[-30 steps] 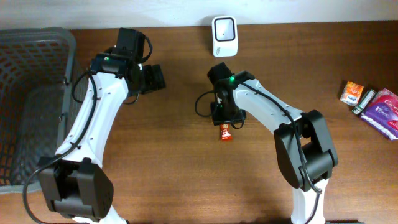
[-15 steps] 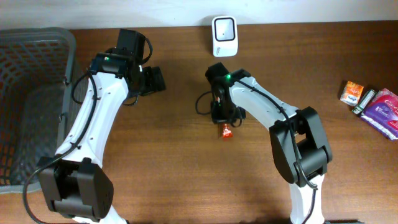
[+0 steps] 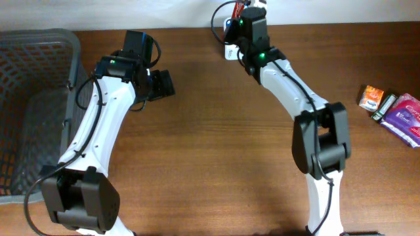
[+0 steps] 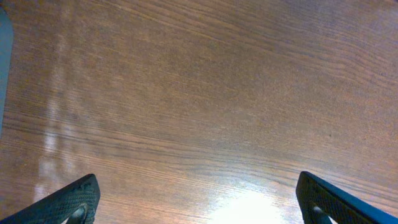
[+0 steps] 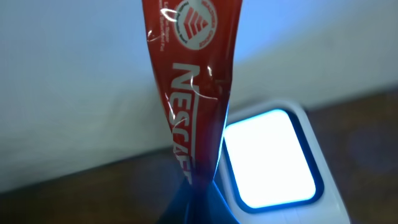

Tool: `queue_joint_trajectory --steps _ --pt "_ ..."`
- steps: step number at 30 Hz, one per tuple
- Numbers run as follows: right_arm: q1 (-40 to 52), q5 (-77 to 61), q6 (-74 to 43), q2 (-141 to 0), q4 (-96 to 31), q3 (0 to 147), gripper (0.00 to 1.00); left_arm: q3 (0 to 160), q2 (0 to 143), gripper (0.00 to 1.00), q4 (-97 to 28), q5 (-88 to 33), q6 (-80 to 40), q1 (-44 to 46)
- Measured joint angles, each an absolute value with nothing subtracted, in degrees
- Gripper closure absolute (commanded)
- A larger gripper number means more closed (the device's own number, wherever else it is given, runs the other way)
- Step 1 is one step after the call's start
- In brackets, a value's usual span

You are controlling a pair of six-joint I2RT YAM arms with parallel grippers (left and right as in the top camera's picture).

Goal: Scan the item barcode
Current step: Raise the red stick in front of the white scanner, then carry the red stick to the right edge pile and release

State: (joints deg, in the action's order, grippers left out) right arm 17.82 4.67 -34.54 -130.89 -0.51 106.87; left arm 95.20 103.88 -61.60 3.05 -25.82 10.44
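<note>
Lettering on the red sachet (image 5: 193, 93) reads as Nescafé only in part, the lower letters twisting into the dark, blurred fingertips of the right gripper (image 5: 198, 211), which are pressed together on the sachet's bottom end. The sachet stands upright just beside the scanner (image 5: 273, 155), overlapping its left edge in the right wrist view; whether the two touch cannot be told. The scanner's window glows white, and its lower part is cut off by the frame. No barcode shows on the face turned to the camera. From overhead the right arm covers only part of the scanner at the table's (image 3: 197, 164) far edge, and only a sliver of red pokes out at the top of the frame. The left gripper (image 3: 162, 84) hangs over bare wood with its fingers spread wide, only the two fingertips (image 4: 78, 199) showing in the corners of its own view. A grey basket (image 3: 39, 46) is cropped at the left, and small packets (image 3: 371, 97) lie at the right edge.
</note>
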Motion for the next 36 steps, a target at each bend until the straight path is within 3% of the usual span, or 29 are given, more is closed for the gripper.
queue_joint_trajectory --steps 2,7,13,17,21,25,28,30,32,33,36 --pt "17.82 4.93 -44.25 -135.2 -0.73 106.83 0.96 95.2 103.88 0.01 -61.56 3.05 -25.82 10.46" --pt "17.65 2.13 -53.23 -135.83 -0.78 106.83 0.96 95.2 103.88 0.01 -61.54 3.05 -25.82 10.46" --pt "14.74 -3.09 -54.81 -135.15 -3.73 106.83 0.96 95.2 103.88 0.01 -61.49 3.05 -25.82 10.46" --pt "10.35 -1.5 -50.98 -124.42 -13.98 106.89 0.96 95.2 103.88 0.01 -61.52 3.05 -25.82 10.46" --pt "-2.63 -0.67 -50.35 -112.9 -32.01 107.92 0.96 95.22 103.88 0.01 -61.65 3.05 -25.82 10.46" --pt "-15.73 1.74 -50.37 -112.88 -47.81 107.26 0.96 95.2 103.88 0.01 -61.67 3.03 -25.82 10.46" --pt "-23.18 11.99 -50.33 -114.32 -53.04 104.16 0.96 95.2 103.88 0.01 -61.49 3.05 -25.82 10.46" --pt "-29.34 15.49 -50.26 -116.25 -52.62 99.88 0.67 95.22 103.88 0.01 -61.52 3.05 -25.82 10.46" --pt "-31.83 16.08 -48.77 -117.36 -52.29 98.87 0.3 95.2 103.88 0.01 -61.54 3.05 -25.82 10.46" --pt "-31.86 15.99 -46.28 -117.38 -51.79 98.87 0.01 95.2 103.88 0.01 -61.54 3.05 -25.82 10.46" --pt "-31.83 15.64 -41.76 -116.42 -54.94 98.87 0.01 95.2 103.88 0.01 -61.52 3.05 -25.82 10.46"
